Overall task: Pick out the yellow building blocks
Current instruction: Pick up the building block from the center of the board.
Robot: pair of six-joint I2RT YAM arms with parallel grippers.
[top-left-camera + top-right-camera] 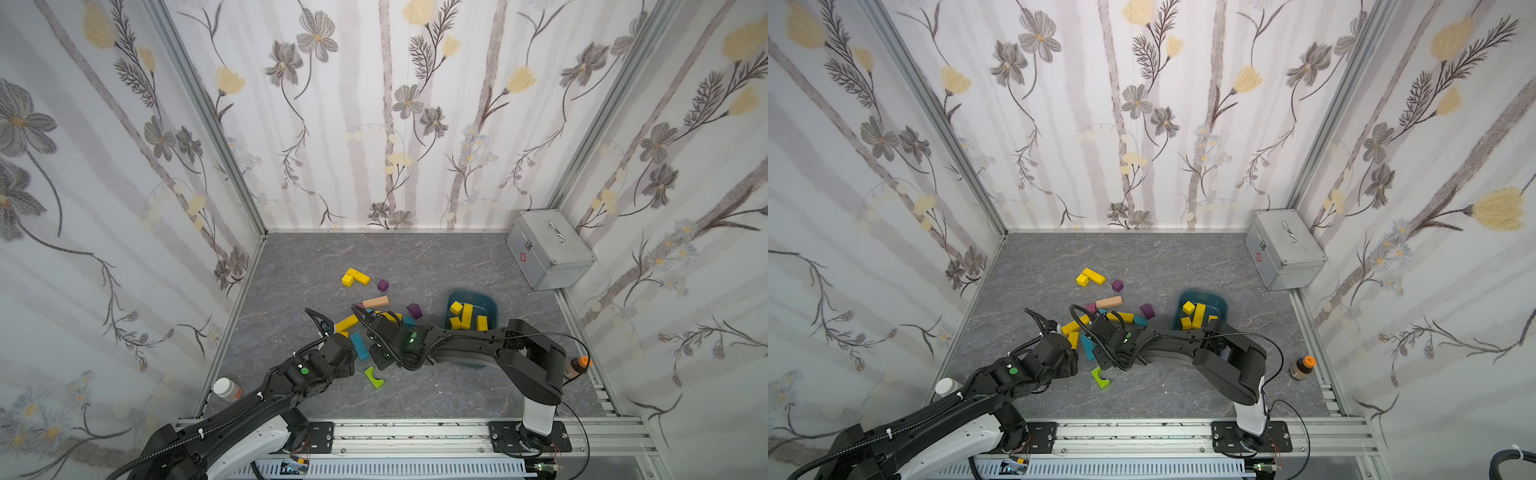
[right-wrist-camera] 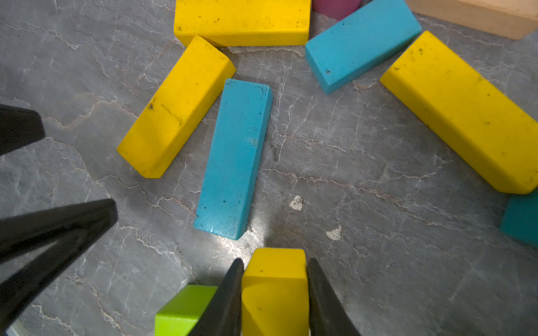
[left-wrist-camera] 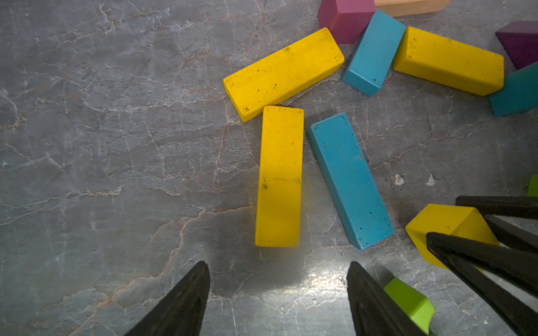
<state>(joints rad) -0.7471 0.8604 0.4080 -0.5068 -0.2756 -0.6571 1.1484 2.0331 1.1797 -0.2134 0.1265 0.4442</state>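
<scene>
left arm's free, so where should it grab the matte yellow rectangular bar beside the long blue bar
Pinch the matte yellow rectangular bar mid-length across its long sides, from above: it lies flat, with a gap to the long blue bar.

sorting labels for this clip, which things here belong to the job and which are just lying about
Job: yellow block in the shut right gripper; loose yellow bars; far yellow pair; yellow blocks in the teal bin; open left gripper.
Lying about: blue bars; purple blocks; peach bar; lime green block; metal case; two bottles.
</scene>
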